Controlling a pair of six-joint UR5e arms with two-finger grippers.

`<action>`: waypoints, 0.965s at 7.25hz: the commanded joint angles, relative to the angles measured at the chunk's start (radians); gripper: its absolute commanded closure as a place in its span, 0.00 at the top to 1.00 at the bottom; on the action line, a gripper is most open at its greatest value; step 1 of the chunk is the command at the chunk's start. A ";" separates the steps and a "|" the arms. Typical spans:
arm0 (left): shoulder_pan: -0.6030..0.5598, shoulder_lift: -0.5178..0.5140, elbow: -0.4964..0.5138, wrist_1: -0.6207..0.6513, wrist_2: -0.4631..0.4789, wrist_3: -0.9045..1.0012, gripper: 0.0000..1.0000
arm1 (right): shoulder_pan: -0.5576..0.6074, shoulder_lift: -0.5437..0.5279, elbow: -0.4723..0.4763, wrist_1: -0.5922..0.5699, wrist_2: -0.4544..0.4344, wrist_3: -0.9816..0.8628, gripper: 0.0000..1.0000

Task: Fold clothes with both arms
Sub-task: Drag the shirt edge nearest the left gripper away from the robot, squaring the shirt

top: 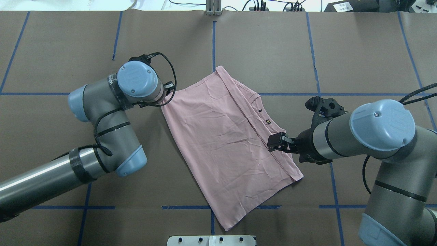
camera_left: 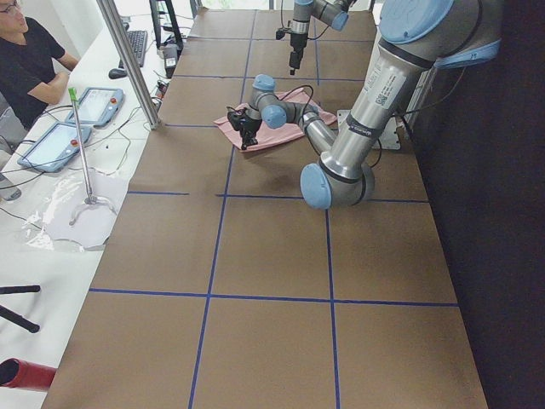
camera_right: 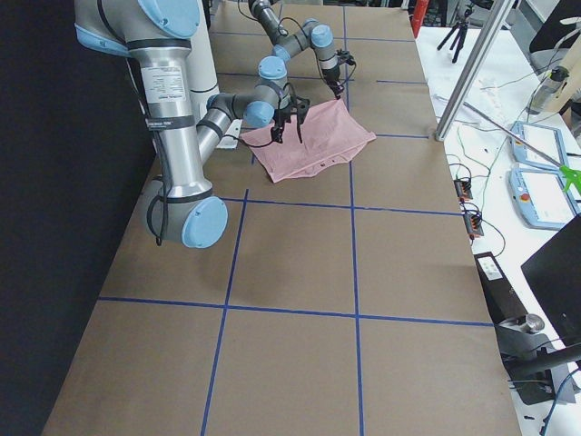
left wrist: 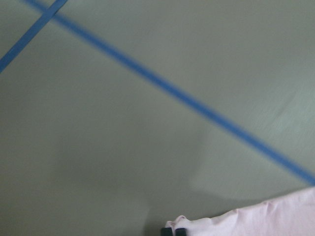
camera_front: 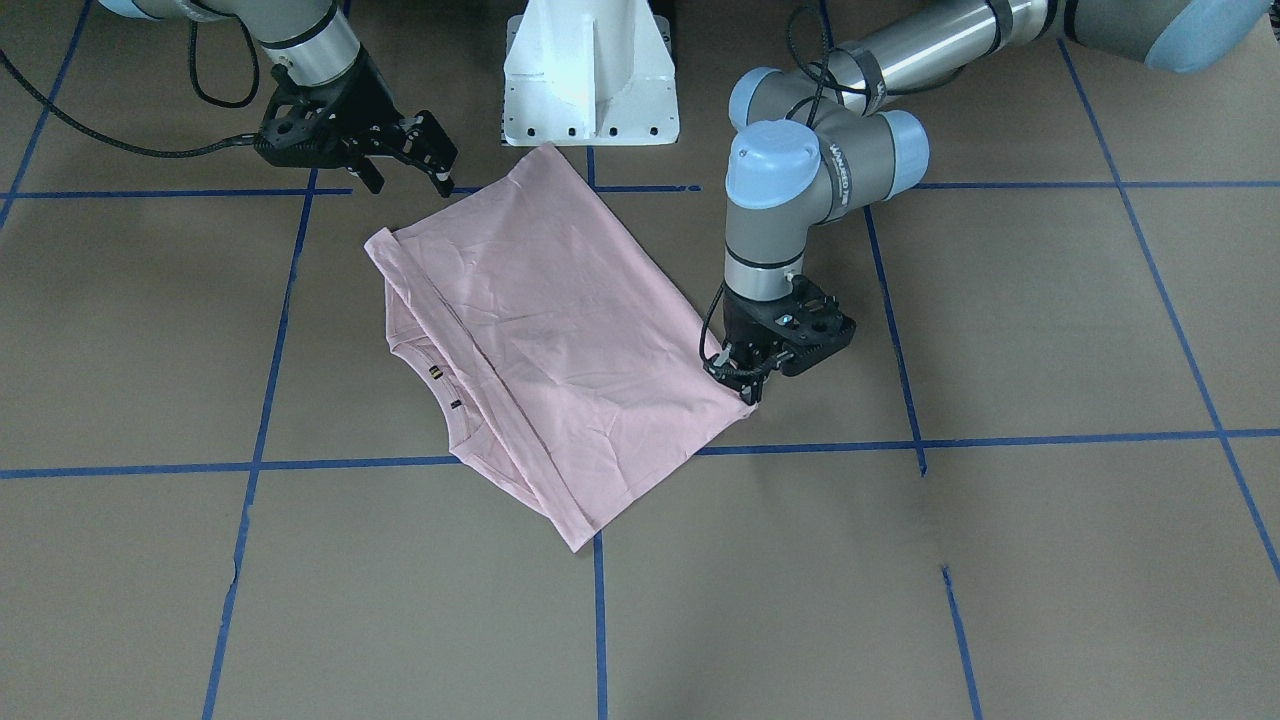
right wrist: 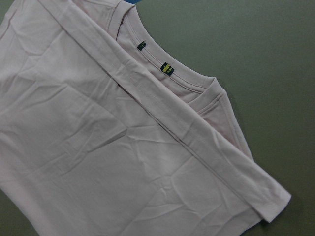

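Note:
The pale pink T-shirt (camera_front: 560,340) lies folded and plain side up on the brown table, also in the overhead view (top: 225,143). Its collar with small tags (right wrist: 167,69) peeks out past the folded edge. The print is hidden. My left gripper (camera_front: 748,388) is down at the table on one shirt corner. The left wrist view shows its fingertips (left wrist: 181,231) close together with pink cloth (left wrist: 266,221) bunched at them. My right gripper (camera_front: 415,175) hovers open over the opposite side of the shirt (top: 275,140), holding nothing.
The white pedestal base (camera_front: 590,80) stands just behind the shirt. Blue tape lines (camera_front: 600,620) grid the brown table. An operator (camera_left: 25,68) sits at a side desk with tablets beyond the table's far edge.

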 commanded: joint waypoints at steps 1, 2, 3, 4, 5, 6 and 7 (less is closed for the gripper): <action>-0.075 -0.098 0.162 -0.097 0.002 0.115 0.00 | 0.000 0.000 0.000 0.000 0.000 0.003 1.00; -0.080 -0.161 0.243 -0.149 0.032 0.158 0.00 | 0.002 0.000 0.000 0.000 0.000 0.003 1.00; -0.087 -0.212 0.354 -0.223 0.064 0.189 0.00 | 0.000 0.000 0.000 0.000 0.000 0.004 1.00; -0.095 -0.247 0.482 -0.372 0.084 0.209 0.00 | 0.000 0.002 0.001 0.000 0.000 0.006 1.00; -0.095 -0.256 0.536 -0.442 0.110 0.245 0.00 | -0.001 0.002 0.001 0.002 0.000 0.007 1.00; -0.095 -0.257 0.553 -0.455 0.117 0.247 0.00 | -0.001 0.002 0.001 0.002 -0.002 0.009 1.00; -0.094 -0.257 0.555 -0.455 0.142 0.244 0.35 | -0.001 0.002 0.001 0.000 -0.017 0.006 1.00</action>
